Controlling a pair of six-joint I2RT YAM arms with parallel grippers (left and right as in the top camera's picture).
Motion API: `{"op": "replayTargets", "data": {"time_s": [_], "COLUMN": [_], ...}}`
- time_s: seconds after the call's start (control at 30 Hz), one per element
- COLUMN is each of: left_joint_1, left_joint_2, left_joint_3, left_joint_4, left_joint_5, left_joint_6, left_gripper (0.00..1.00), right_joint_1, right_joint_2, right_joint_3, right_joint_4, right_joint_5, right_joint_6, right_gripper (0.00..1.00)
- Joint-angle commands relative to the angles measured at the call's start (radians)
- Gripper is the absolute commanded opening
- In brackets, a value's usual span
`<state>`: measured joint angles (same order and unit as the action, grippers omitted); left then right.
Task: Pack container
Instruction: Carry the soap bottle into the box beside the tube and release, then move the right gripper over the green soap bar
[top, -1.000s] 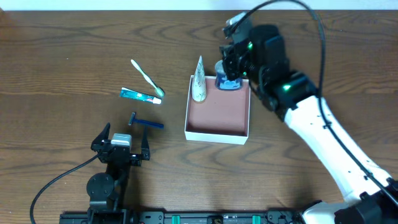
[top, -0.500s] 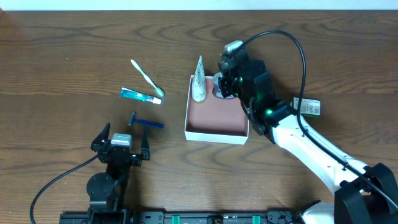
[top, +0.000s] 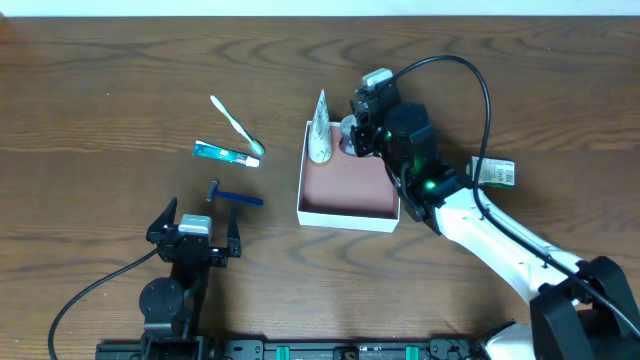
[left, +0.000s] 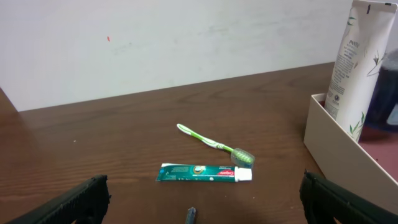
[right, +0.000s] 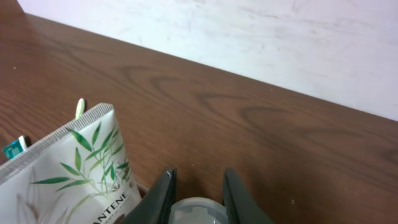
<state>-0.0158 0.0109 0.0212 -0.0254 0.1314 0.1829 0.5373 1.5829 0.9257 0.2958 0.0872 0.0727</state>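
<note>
Three toiletries lie outside the box, all ahead of the left claw (top: 197, 225), whose fingers are spread wide and hold nothing. The razor (top: 235, 198) lies just in front of it, slightly to its right. Past that comes the toothpaste (left: 204, 173), and farthest is the toothbrush (left: 214, 144).

The box (top: 348, 214) sits well off to that claw's right on the table (top: 100, 60), with its near half bare (plenty of floor left for flat items).

At the box's far wall two things stand upright. One is a white tube (top: 320, 128) in the far left corner. Beside it is a blue bottle (left: 379, 93), and the right claw (right: 198, 177) hangs over it. The claw's fingers flank the bottle's pale cap (right: 198, 213) closely. They pinch it.

A small carton (top: 493, 172) lies off to the right claw's right, outside the box.

By my reckoning the job is under half done, with three or four pieces left to pack.

For room, the tube crowds the right claw's left side, so the way up looks the safest exit. The left claw has open table all around the three loose pieces, and the box's near wall is the only edge it must clear.
</note>
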Motion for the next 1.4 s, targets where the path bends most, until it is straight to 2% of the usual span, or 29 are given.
{"op": "replayTargets", "data": {"time_s": [0.0,0.47,0.6,0.67,0.77,1.03,1.2,1.37], "left_joint_1": [0.004,0.004,0.004,0.004,0.004,0.004,0.004,0.004], "left_joint_2": [-0.005,-0.005,-0.005,-0.005,-0.005,-0.005,-0.005,-0.005], "left_joint_3": [-0.017,-0.017,-0.017,-0.017,-0.017,-0.017,-0.017,-0.017], "left_joint_4": [-0.034,-0.034,-0.034,-0.034,-0.034,-0.034,-0.034,-0.034], "left_joint_5": [0.018,0.018,0.018,0.018,0.018,0.018,0.018,0.018], "left_joint_6": [-0.005,-0.005,-0.005,-0.005,-0.005,-0.005,-0.005,-0.005], "left_gripper": [0.98,0.98,0.98,0.98,0.98,0.98,0.98,0.98], "right_joint_1": [0.013,0.016,0.016,0.016,0.016,0.016,0.014,-0.029], "right_joint_2": [0.04,0.105,0.105,0.105,0.105,0.048,-0.139,-0.395], "right_joint_3": [0.007,0.007,0.007,0.007,0.007,0.009,0.01,0.01], "right_joint_4": [0.037,0.094,0.098,0.098,0.104,0.145,0.089,-0.117], "right_joint_5": [-0.021,-0.035,-0.035,-0.035,-0.035,-0.069,-0.069,-0.025], "right_joint_6": [0.018,0.027,0.027,0.027,0.027,0.023,0.025,0.1], "right_gripper": [0.01,0.02,0.37,0.45,0.5,0.54,0.61,0.69]}}
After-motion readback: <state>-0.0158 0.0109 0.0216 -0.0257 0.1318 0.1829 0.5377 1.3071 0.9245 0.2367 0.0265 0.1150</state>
